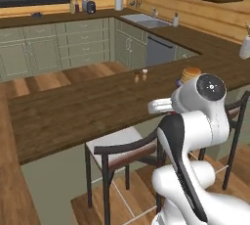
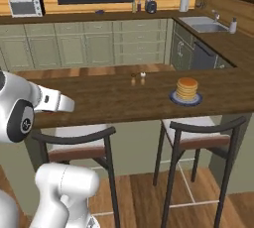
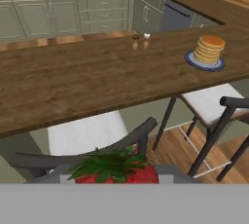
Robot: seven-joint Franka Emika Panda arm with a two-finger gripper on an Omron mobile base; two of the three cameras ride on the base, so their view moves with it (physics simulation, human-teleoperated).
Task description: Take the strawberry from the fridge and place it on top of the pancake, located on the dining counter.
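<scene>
One small slip is the main risk: the bright red, green-leafed strawberry (image 3: 116,170) sits pinched in the narrowed two-finger gripper (image 3: 116,179), right at its tips, and a jolt while reaching over the long dark brown wooden dining counter (image 3: 73,82) could drop it onto the white-seated stool (image 3: 87,133) below. Right of that, the golden-tan pancake stack (image 3: 209,48) stands well apart from the strawberry, so a short release would miss.

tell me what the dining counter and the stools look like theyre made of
Dining counter: dark brown wood by the look, with visible plank grain and a dull, matte finish. Stools: thin black frames that look like painted metal, with pale seat pads, probably fabric or vinyl; the render leaves that open.
</scene>
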